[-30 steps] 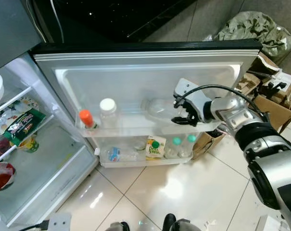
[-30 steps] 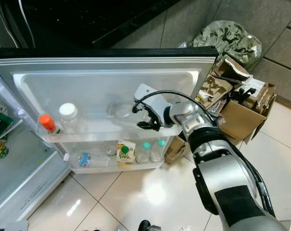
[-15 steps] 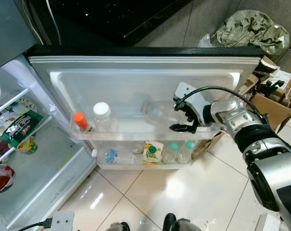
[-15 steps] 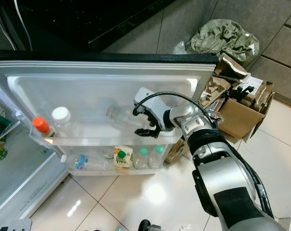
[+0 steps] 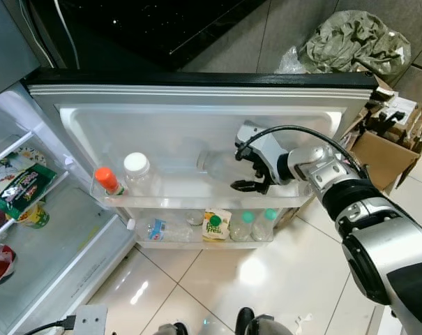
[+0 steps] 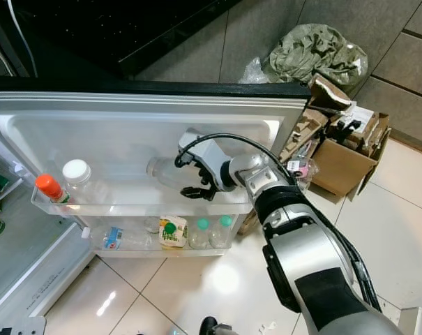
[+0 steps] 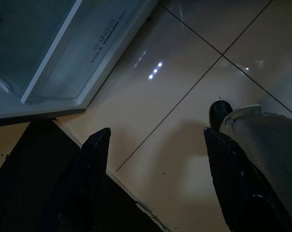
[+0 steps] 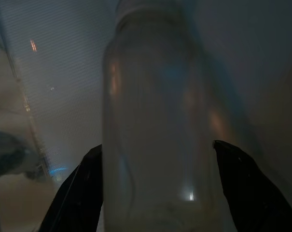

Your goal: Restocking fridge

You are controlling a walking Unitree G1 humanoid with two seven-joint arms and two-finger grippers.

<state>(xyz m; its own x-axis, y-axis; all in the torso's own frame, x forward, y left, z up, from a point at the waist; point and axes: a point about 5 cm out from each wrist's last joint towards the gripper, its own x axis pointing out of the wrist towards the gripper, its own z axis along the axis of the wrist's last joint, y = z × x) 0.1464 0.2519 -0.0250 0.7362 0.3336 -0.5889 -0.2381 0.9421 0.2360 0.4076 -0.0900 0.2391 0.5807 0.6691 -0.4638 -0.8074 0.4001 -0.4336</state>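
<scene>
The fridge door [image 5: 197, 118] stands wide open, its inner side facing the robot, with two clear shelves running across it. The right gripper [image 5: 247, 171] reaches into the upper door shelf [image 5: 190, 199], where a clear plastic bottle [image 5: 221, 165] lies tilted on its side with its neck pointing away from the gripper. The gripper's two black fingers [image 5: 247, 185] are spread apart, one on each side of the bottle's base; in the right wrist view the clear plastic bottle [image 8: 158, 121] sits between the fingers [image 8: 83, 193], and whether they press on it cannot be told.

Farther along the same shelf, toward the hinge side, stand a bottle with a white cap [image 5: 136, 167] and, just beside it, a bottle with an orange cap [image 5: 107, 180]. The lower door shelf [image 5: 197, 237] holds a small water bottle with a blue label [image 5: 158, 229], a yellow carton with a green lid [image 5: 215, 225] and two bottles with green caps [image 5: 256, 222].

To the robot's left the fridge interior [image 5: 36, 230] shows a green packet [image 5: 19, 190] on a shelf. Cardboard boxes [image 5: 388, 143] and a crumpled green bag [image 5: 353, 38] sit beyond the door on the right. The left gripper [image 7: 155, 159] hangs open over the tiled floor [image 7: 184, 72].
</scene>
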